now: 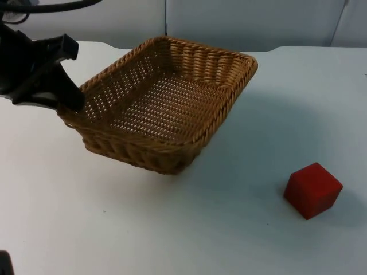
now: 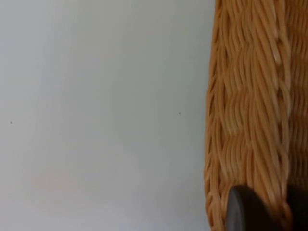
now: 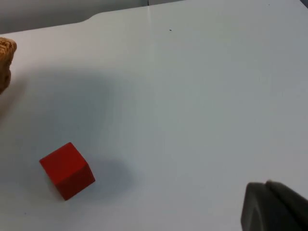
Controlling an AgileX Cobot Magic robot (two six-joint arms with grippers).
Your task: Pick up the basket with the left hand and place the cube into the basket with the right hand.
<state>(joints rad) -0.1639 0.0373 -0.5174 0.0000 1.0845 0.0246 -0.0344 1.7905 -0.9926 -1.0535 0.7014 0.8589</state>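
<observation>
A woven wicker basket (image 1: 229,109) hangs tilted above the white table, left of centre, casting a shadow beneath it. My left gripper (image 1: 69,103) is shut on the rim at its left corner. In the left wrist view, the rim (image 2: 245,120) runs between the black fingertips (image 2: 243,211). A red cube (image 1: 312,190) rests on the table at the front right, apart from the basket. The right wrist view takes in the cube (image 3: 66,170) and one basket corner (image 3: 5,57). My right gripper (image 3: 274,207) waits above the table to the right of the cube.
The grey partition wall (image 1: 229,23) closes off the table at the back. Bare white table (image 1: 172,229) lies in front of the basket and around the cube. A small dark object (image 1: 4,263) sits at the front left edge.
</observation>
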